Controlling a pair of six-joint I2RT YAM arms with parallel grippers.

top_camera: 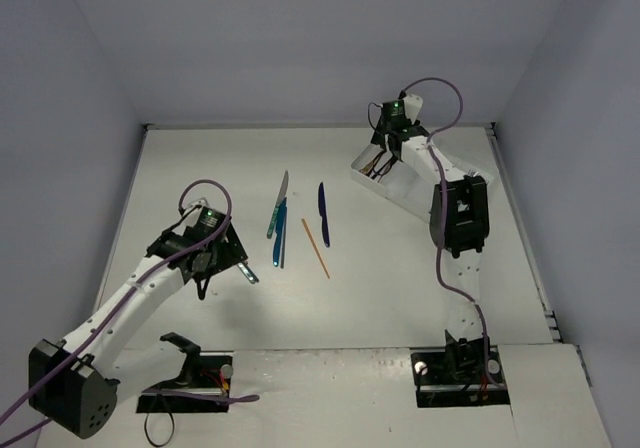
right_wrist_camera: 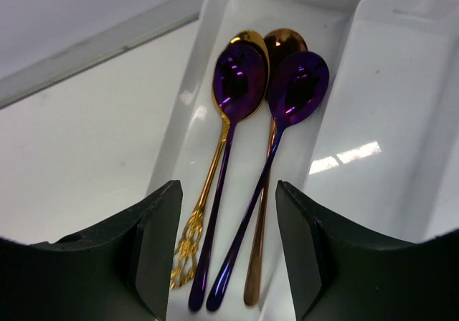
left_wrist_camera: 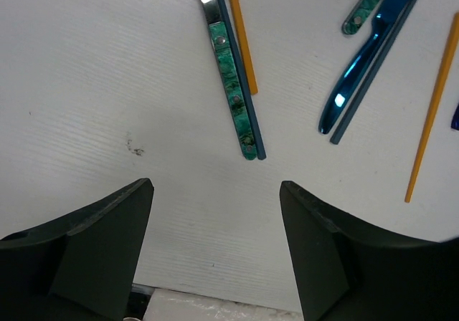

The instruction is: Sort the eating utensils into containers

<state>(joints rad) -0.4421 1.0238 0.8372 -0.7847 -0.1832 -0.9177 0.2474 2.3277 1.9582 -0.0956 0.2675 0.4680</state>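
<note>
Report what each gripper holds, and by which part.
Nothing is held. The left gripper hangs open short of the green-handled utensil; the right gripper is open above the spoons lying in the tray.

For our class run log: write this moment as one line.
left gripper open near green-handled utensil | right gripper open over tray compartment holding four spoons | several utensils unsorted on table

Bright, even light; soft shadows; sharp focus

Spoons (right_wrist_camera: 239, 83) are mirror-glossy metal, purple and gold. The tray (right_wrist_camera: 373, 120) is smooth, shiny white plastic. The counter (left_wrist_camera: 86, 84) looks matt white, finely ribbed. The knife (left_wrist_camera: 233, 92) has a polished, green-marbled handle.
</note>
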